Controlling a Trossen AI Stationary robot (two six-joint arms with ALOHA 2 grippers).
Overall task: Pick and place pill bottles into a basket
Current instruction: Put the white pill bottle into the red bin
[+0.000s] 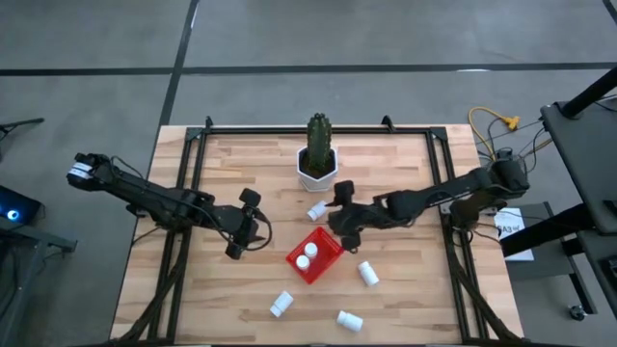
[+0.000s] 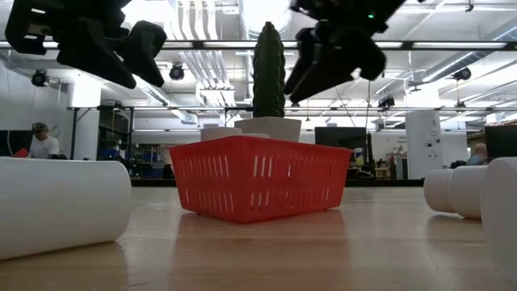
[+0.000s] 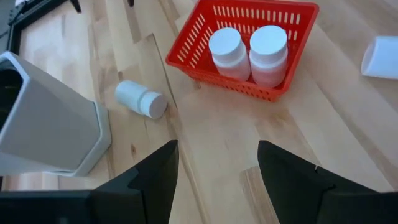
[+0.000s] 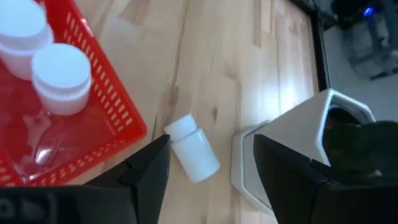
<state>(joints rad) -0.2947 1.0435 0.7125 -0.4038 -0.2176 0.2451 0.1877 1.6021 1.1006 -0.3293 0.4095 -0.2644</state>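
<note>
Right gripper, high view: open and empty, hovering just right of the bottle by the pot; a poor descent could knock it rolling toward the cactus pot.
Left gripper, high view: open, empty, left of the basket, which holds 2 bottles; 4 loose bottles lie around it.
Low view: both grippers hang above the basket; a low sweep could shove its rim.
Left wrist view: fingers spread, basket and lying bottle beyond.
Right wrist view: fingers straddle nothing; the bottle lies close to the pot, leaving tight clearance.
</note>
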